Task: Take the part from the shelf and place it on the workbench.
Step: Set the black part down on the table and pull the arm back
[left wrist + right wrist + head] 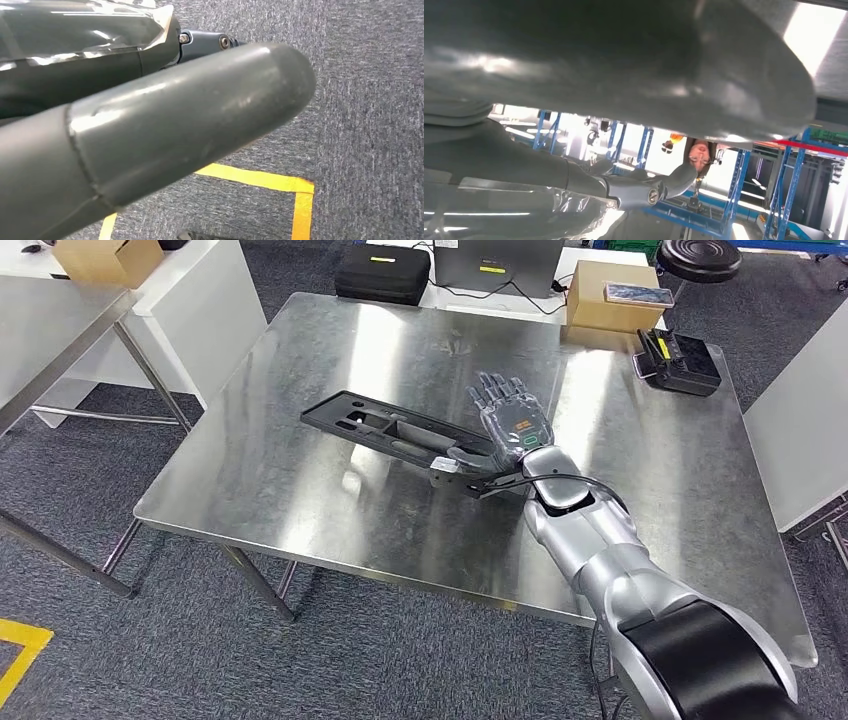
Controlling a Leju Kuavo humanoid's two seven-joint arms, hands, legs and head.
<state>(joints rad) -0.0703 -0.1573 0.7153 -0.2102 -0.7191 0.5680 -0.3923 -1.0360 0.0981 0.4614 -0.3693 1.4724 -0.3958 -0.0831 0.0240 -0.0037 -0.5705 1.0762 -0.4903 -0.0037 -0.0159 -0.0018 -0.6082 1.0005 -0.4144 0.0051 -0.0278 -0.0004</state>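
There the part [400, 430] lay flat on the bench [300, 520]. The right hand [515, 420] rested open at its near end, fingers spread. I couldn't tell how the left hand [150, 135] stood.

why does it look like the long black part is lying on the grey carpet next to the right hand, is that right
Not quite: the long black part lies on the steel workbench, not on the grey carpet. The head view shows it flat on the metal top, with the right hand beside its near end, fingers spread.

Overhead light is bounced off the steel workbench [300, 490] as streaky glare; both wrist views are blurred up close.
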